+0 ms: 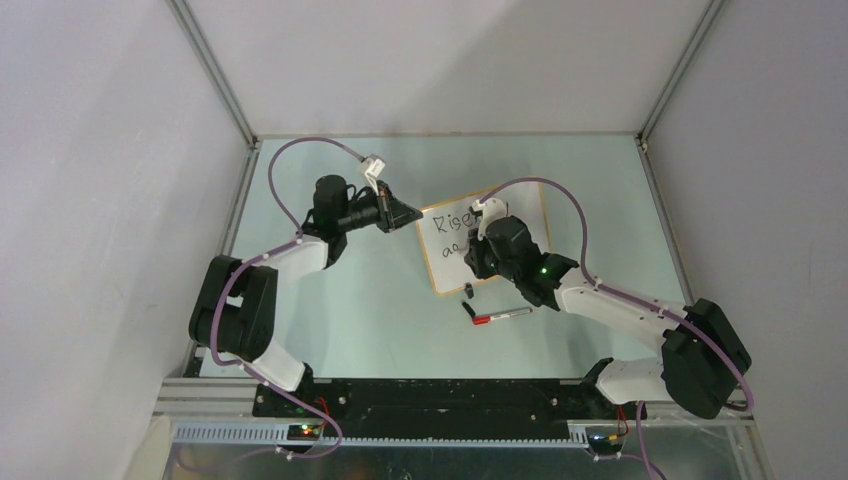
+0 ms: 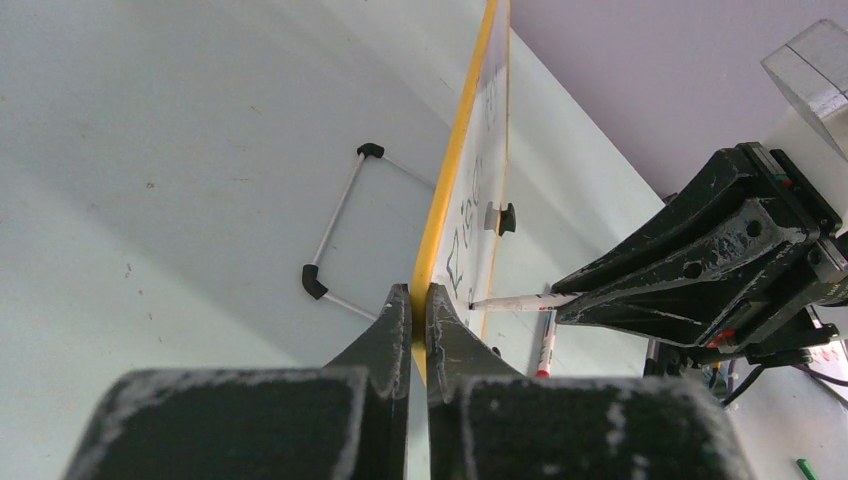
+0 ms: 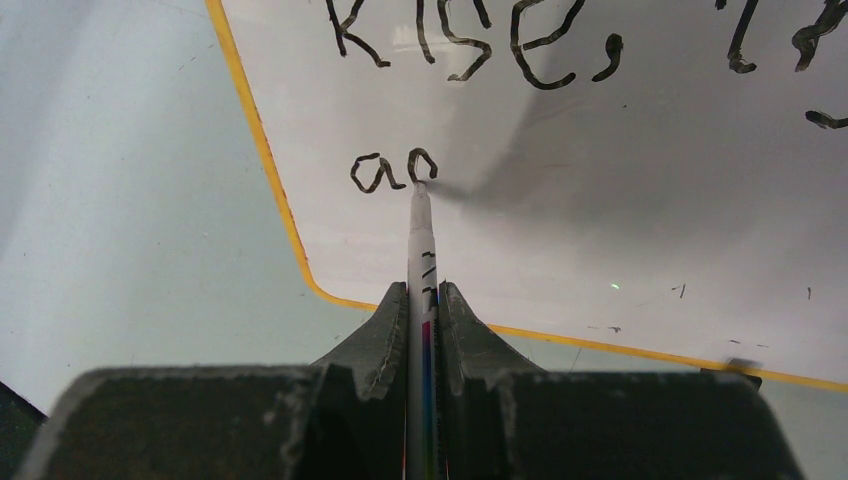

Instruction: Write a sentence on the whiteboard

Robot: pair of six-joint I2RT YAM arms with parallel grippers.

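Note:
The whiteboard (image 1: 450, 262), white with an orange frame (image 2: 447, 190), stands tilted on the table. My left gripper (image 1: 412, 216) is shut on its left edge (image 2: 419, 300). My right gripper (image 1: 480, 248) is shut on a white marker (image 3: 421, 250), and the marker's tip touches the board face. The sentence (image 3: 470, 35) reads "Rise," then the start of a word on the first line. Below it are an "a" and a part-drawn letter (image 3: 392, 170), with the tip at that letter. The marker also shows in the left wrist view (image 2: 515, 299).
A second marker with a red end (image 1: 503, 316) lies on the table in front of the board, with a small black cap (image 1: 467, 293) beside it. A wire stand with black corners (image 2: 335, 230) lies behind the board. Grey walls close in the table on three sides.

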